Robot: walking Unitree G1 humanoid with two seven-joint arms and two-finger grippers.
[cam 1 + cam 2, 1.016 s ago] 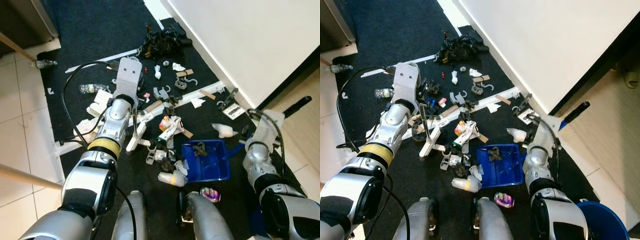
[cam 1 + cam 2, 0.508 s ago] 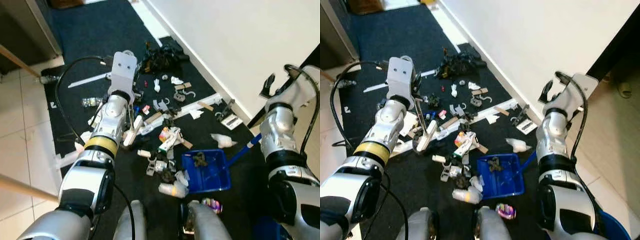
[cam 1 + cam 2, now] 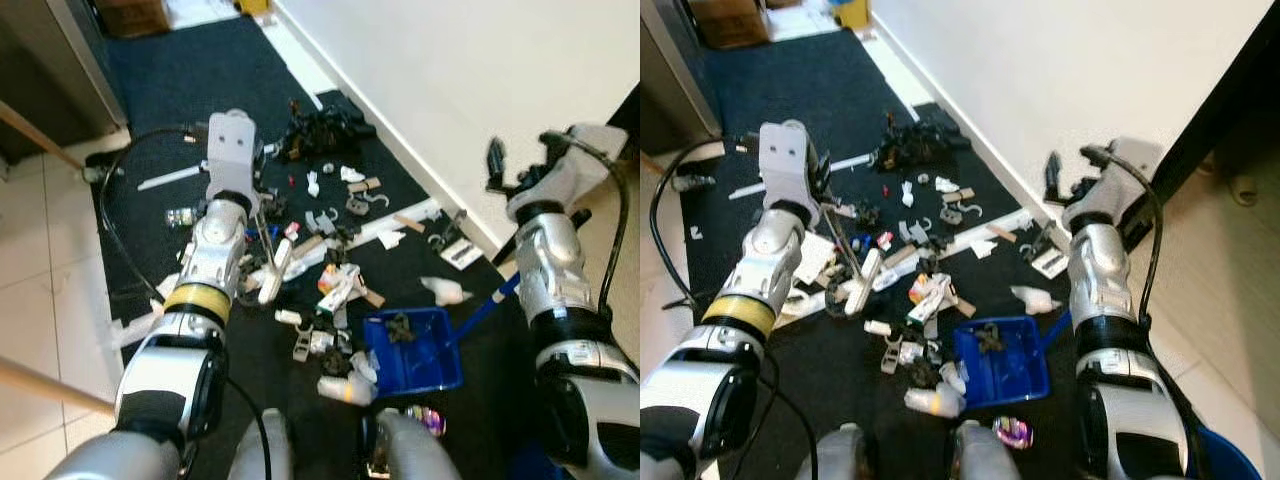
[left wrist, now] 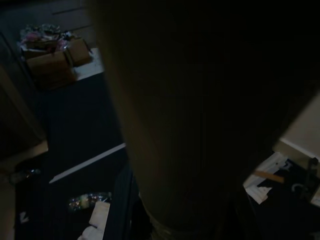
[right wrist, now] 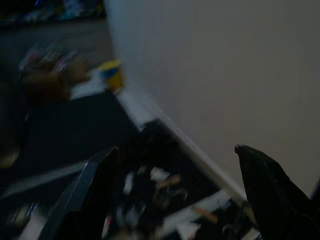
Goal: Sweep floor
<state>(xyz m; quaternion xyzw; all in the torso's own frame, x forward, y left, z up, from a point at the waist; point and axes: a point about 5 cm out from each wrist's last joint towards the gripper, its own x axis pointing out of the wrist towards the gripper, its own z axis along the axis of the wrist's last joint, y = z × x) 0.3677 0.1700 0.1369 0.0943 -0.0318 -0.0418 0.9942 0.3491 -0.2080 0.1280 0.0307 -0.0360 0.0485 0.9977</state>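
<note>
A brush (image 3: 277, 268) seems gripped by the left pincer (image 3: 258, 205) over rubbish (image 3: 335, 283); the right pincer (image 5: 175, 195) is held wide open, empty.

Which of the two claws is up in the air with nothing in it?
The right claw, raised open by the white wall; the left claw is up above the litter with the brush.

You stood on a dark carpet (image 3: 190, 70) beside a white wall (image 3: 450, 70). Pale tiles (image 3: 40, 260) lay to your left.

litter (image 3: 335, 285) lies scattered on the dark carpet (image 3: 190, 70); a blue dustpan (image 3: 415, 350) sits near its wall-side edge, holding scraps.
</note>
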